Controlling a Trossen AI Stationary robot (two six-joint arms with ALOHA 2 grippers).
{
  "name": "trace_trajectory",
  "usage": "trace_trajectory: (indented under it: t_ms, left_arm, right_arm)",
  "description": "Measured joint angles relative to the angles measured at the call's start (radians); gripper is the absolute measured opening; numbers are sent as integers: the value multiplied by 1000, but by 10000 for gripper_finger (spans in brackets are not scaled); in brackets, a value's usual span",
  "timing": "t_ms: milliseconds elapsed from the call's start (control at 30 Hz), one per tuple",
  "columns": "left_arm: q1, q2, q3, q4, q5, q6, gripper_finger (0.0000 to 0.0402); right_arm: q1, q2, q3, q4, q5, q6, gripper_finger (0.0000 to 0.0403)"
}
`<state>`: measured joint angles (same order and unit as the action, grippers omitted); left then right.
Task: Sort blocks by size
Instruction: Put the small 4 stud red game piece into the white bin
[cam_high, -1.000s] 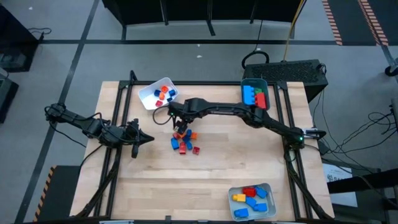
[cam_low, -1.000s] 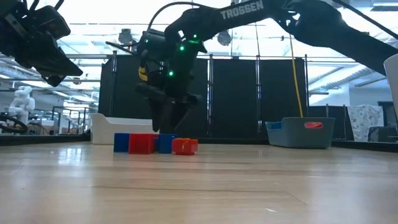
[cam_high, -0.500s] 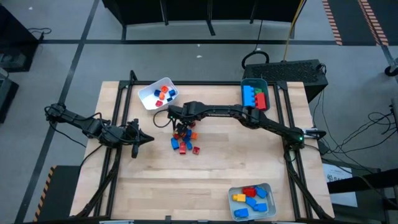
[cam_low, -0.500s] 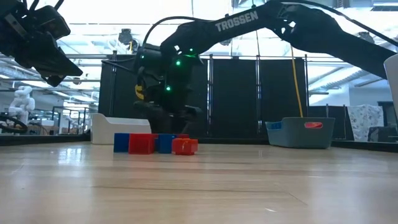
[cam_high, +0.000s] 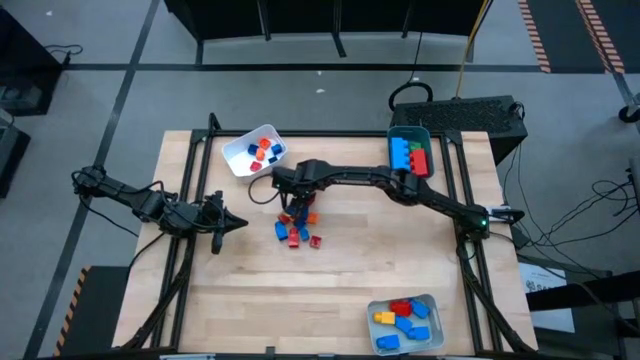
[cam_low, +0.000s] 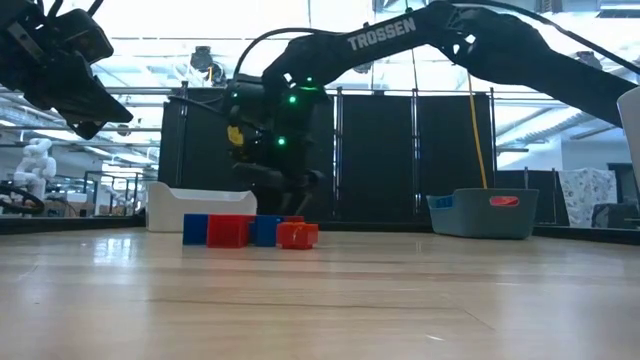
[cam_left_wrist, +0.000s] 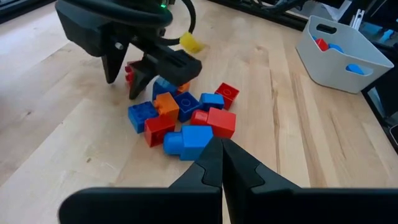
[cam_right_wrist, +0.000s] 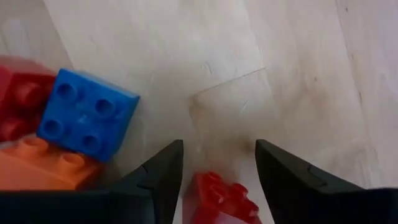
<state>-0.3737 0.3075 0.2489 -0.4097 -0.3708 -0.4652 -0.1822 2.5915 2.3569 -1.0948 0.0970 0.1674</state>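
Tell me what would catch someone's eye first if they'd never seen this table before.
The right tool reaches across to mid-table, down at the far edge of a heap of red, blue and orange blocks, its fingers straddling a small red block. Three trays already hold blocks: a white tray far left, a teal tray far right, a grey tray near right. The left tool waits shut at the left side.

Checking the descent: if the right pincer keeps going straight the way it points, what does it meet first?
Probably the small red studded plastic block between the right pincer tips, then the wooden table.
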Motion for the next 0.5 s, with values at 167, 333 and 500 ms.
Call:
trace_trajectory:
  t_ms: [167,333,500]
  left_arm:
    - [0,0,0,-3,0,0,2]
    - [0,0,0,-23,0,0,2]
    - [0,0,0,-29,0,0,2]
  right_arm:
    - [-2,-35,-3,-31,1,-142,186]
    - [-2,-76,-2,-90,4,-274,185]
    - [-2,-90,-2,-104,2,-337,185]
